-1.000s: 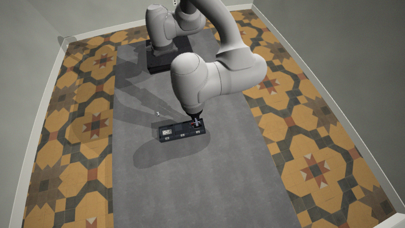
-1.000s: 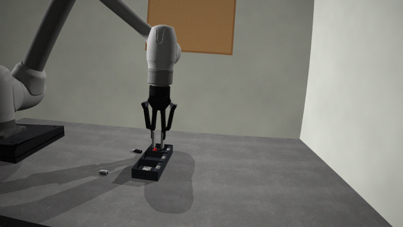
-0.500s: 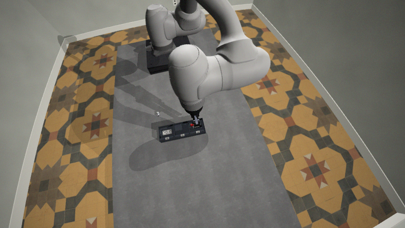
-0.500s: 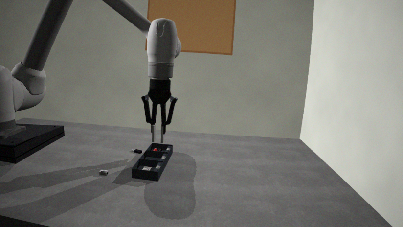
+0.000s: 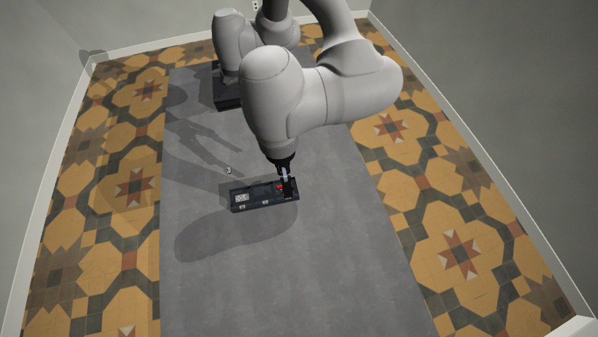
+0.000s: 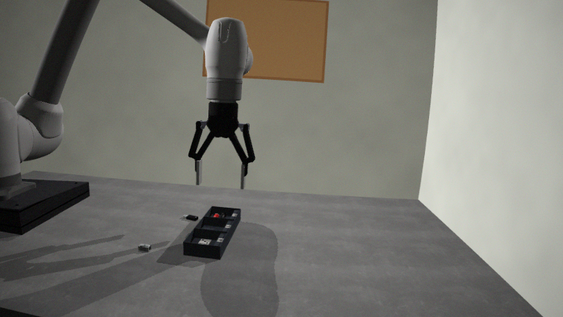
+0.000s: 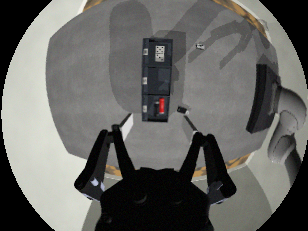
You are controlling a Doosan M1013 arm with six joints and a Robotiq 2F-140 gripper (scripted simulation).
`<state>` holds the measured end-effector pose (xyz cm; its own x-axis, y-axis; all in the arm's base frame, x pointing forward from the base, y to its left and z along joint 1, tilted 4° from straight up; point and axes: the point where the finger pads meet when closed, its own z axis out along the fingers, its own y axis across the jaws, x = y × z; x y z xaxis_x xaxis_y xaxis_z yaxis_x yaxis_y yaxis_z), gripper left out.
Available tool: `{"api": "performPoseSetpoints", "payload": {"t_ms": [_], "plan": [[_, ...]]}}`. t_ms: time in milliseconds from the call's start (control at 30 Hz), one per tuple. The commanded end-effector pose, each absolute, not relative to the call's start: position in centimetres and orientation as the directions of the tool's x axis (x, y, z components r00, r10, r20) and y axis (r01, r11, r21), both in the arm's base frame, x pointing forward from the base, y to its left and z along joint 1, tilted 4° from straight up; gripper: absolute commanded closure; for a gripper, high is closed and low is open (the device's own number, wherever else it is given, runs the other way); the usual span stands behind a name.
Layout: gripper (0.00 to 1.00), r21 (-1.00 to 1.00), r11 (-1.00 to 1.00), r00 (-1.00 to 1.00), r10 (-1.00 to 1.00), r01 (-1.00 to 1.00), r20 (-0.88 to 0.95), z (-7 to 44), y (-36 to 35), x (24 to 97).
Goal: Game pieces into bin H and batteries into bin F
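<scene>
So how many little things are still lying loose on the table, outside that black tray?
2: a small pale block left of the tray, and a dark piece by its far end. Others may be hidden.

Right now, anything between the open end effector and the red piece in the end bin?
Nothing. The end effector hangs open, high above the red piece lying in the end bin; the exterior view shows only air between them.

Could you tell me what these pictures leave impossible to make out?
- Bin labels: too small to read in every view.
- Small pale thing and dark thing on the table: too small to identify.
- End bin, top view: partly hidden by the open gripper.
</scene>
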<state>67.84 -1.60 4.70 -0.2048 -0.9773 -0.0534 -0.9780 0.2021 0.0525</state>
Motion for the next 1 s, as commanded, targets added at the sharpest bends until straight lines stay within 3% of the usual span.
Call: {"api": "performPoseSetpoints", "payload": {"t_ms": [0, 967], "plan": [[0.0, 0.053, 0.202, -0.205, -0.977, -0.978, -0.054, 5.7, -1.7, 67.9], [0.0, 0.053, 0.202, -0.205, -0.977, -0.978, -0.054, 14.1, -2.2, 68.2]]}}
